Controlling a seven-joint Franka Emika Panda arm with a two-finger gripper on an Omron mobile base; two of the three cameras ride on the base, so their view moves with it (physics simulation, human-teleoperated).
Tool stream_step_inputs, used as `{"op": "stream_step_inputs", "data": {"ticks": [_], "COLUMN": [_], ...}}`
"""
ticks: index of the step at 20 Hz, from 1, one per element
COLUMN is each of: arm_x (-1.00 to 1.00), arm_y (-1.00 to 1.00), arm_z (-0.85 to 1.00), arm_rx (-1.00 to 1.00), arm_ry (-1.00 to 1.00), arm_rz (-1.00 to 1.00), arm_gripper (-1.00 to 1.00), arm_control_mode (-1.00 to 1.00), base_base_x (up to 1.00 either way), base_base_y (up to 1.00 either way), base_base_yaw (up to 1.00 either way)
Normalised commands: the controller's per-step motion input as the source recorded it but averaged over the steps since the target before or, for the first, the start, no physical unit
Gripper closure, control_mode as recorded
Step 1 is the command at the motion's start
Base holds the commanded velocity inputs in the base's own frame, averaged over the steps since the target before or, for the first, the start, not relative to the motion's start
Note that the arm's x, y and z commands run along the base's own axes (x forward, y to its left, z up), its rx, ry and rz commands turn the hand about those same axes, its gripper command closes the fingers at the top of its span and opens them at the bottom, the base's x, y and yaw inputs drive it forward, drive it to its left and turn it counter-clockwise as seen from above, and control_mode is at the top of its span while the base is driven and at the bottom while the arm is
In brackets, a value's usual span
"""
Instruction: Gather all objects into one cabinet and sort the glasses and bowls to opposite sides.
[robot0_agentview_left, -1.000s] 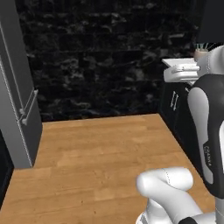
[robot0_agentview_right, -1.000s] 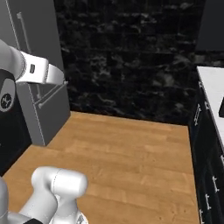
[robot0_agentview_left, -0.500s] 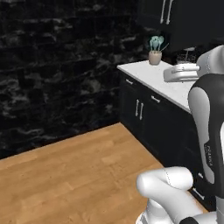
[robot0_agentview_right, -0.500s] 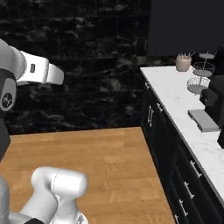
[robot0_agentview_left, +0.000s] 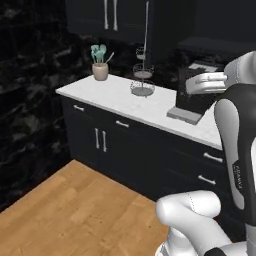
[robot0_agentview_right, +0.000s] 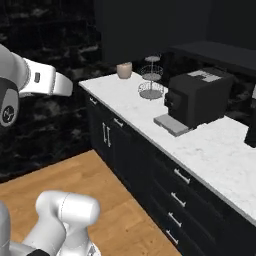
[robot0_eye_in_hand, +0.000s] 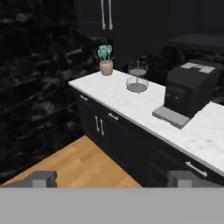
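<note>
The cabinet (robot0_eye_in_hand: 105, 17), a matte black upper wall unit with two long pale handles, hangs above the far end of the white marble table (robot0_eye_in_hand: 131, 103), and its doors are closed, so whether anything sits inside cannot be told. The hand (robot0_eye_in_hand: 112, 178) shows as two dark finger tips at the bottom of the hand view, set far apart near the left and right sides, so the jaws stand wide with nothing between them and nothing touching them; it hangs in the air above the wooden floor (robot0_eye_in_hand: 83, 164), well back from the table. On the table a beige pot of teal utensils (robot0_eye_in_hand: 105, 60) stands at the far corner below the cabinet, a tiered wire stand (robot0_eye_in_hand: 138, 78) sits just beside it toward the near side, and a black coffee machine (robot0_eye_in_hand: 188, 94) on a grey base comes next. Black drawers and doors with silver handles (robot0_agentview_left: 100, 140) run under the table.
</note>
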Motion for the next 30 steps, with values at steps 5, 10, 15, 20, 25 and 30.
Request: {"op": "stream_step_inputs", "data": {"ticks": [5, 10, 15, 20, 25, 30], "arm_x": [0.00, 0.00, 0.00, 0.00, 0.00, 0.00], "arm_y": [0.00, 0.00, 0.00, 0.00, 0.00, 0.00], "arm_z": [0.00, 0.00, 0.00, 0.00, 0.00, 0.00], "arm_rx": [0.00, 0.00, 0.00, 0.00, 0.00, 0.00], "arm_ry": [0.00, 0.00, 0.00, 0.00, 0.00, 0.00], "arm_rz": [0.00, 0.00, 0.00, 0.00, 0.00, 0.00], "arm_gripper": [-1.00, -1.00, -1.00, -1.00, -1.00, -1.00], "arm_control_mode": [1.00, 1.00, 1.00, 1.00, 1.00, 1.00], "base_base_x": [0.50, 0.71, 0.71, 0.21, 0.14, 0.30], "base_base_y": [0.11, 0.10, 0.21, 0.25, 0.02, 0.13], "base_base_yaw": [-0.77, -0.62, -0.03, -0.12, -0.55, -0.43]}}
